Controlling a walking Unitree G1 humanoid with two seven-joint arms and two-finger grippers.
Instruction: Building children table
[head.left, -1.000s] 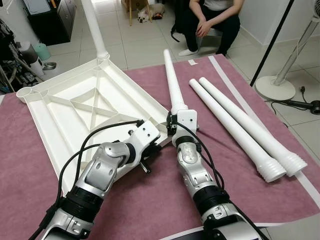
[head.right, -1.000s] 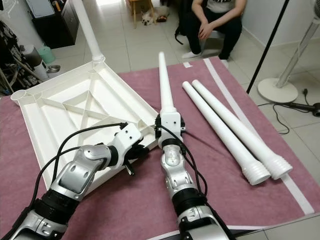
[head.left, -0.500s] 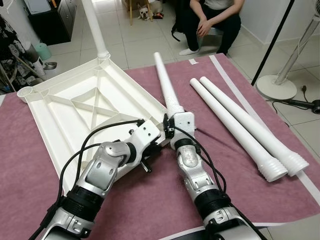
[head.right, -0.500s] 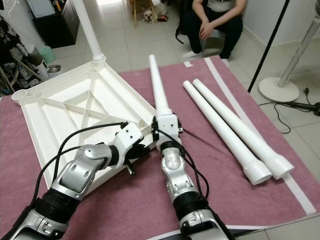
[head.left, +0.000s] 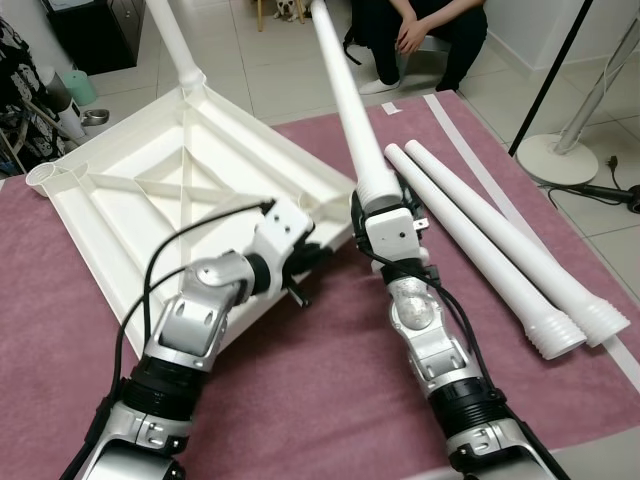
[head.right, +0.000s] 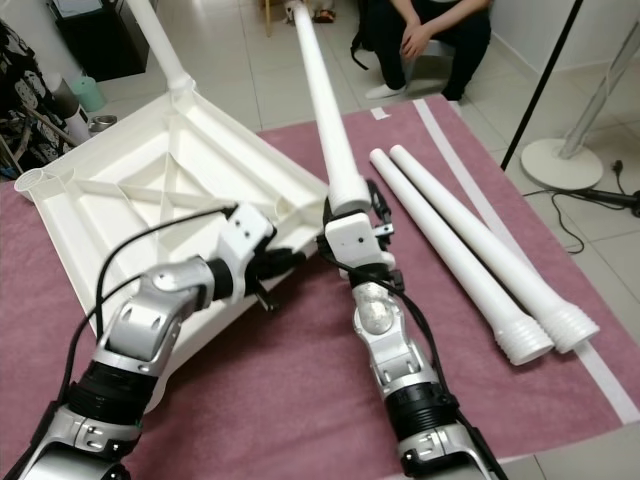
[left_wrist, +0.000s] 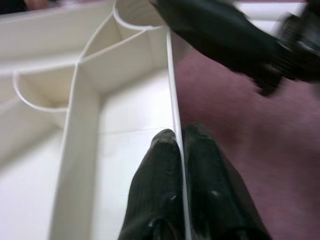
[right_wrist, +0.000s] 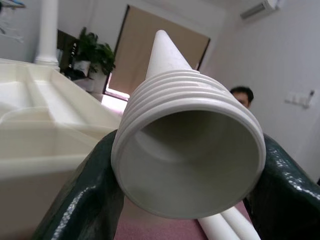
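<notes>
The tabletop (head.left: 150, 200) lies upside down, its rim pinched by the left gripper (left_wrist: 177, 150). A leg (head.left: 345, 100) is clamped in the right gripper (head.left: 392, 215); tilted entry risks cross-threading the socket.

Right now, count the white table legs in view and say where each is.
4: one leg held in the right gripper, two loose legs on the cloth, one fitted leg on the tabletop's far corner.
</notes>
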